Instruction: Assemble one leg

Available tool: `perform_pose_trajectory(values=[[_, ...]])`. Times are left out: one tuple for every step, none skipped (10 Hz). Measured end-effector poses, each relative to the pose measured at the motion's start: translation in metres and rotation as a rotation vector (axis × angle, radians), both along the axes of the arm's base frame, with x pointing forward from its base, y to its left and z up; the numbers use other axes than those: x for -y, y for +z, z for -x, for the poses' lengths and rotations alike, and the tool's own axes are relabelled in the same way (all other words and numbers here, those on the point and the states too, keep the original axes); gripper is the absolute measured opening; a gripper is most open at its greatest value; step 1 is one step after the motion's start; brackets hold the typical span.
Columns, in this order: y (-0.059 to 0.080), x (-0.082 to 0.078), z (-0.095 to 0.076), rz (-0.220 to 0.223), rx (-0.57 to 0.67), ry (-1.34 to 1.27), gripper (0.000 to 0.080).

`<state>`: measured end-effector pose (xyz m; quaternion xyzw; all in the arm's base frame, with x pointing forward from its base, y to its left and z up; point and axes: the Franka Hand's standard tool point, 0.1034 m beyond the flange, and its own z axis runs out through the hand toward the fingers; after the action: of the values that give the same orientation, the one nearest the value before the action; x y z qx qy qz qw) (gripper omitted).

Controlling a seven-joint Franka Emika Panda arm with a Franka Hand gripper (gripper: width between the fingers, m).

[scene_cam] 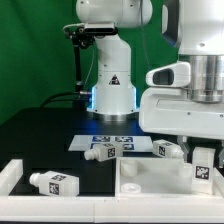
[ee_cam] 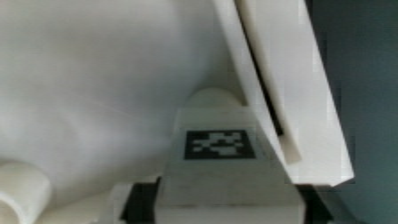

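Black tabletop [scene_cam: 40, 140] under a green backdrop. Held upright in the gripper [scene_cam: 203, 172] at the exterior view's right: one leg [scene_cam: 203, 168], tag outward, over the white tray's [scene_cam: 150, 185] corner. Clamped between dark fingers [ee_cam: 143, 200] in the wrist view, tag [ee_cam: 217, 143] facing the camera, close beside the tray's raised rim [ee_cam: 276, 90]; contact hard to judge. Seen only from outside: three more legs, one [scene_cam: 54, 183] left of the tray, two [scene_cam: 107, 151] [scene_cam: 170, 150] behind it near the marker board [scene_cam: 115, 141].
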<state>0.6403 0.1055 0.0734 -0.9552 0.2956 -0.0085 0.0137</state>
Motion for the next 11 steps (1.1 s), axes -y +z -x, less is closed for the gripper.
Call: perform_pose_trajectory(values=[[0.0004,-0.0005,-0.0002,-0.003,-0.003,-0.154,0.0285],[0.0004,-0.0012,-0.0001,-0.011,-0.007,-0.326,0.0285],[0.0004,-0.0043,0.0,-0.025,-0.012,-0.508,0.0285],[-0.0005,-0.0059,-0.0001,-0.055,-0.017,-0.65,0.0286],[-0.0015,-0.0083,-0.0002,-0.079,-0.019,-0.832,0.0286],[-0.0019,-0.0097,-0.0004,-0.095,-0.009,-0.972,0.0286],[-0.0017,-0.0095,0.0002,-0.104,0.007,-1.047,0.0286],[-0.0018,-0.0092,0.0003,-0.103,0.01,-1.042,0.0286],[-0.0023,-0.0091,0.0005,-0.101,0.011,-1.003,0.0424],[-0.0025,-0.0083,0.0004,-0.095,0.017,-0.917,0.0555],[-0.0025,-0.0075,0.0004,-0.085,0.025,-0.724,0.0555]])
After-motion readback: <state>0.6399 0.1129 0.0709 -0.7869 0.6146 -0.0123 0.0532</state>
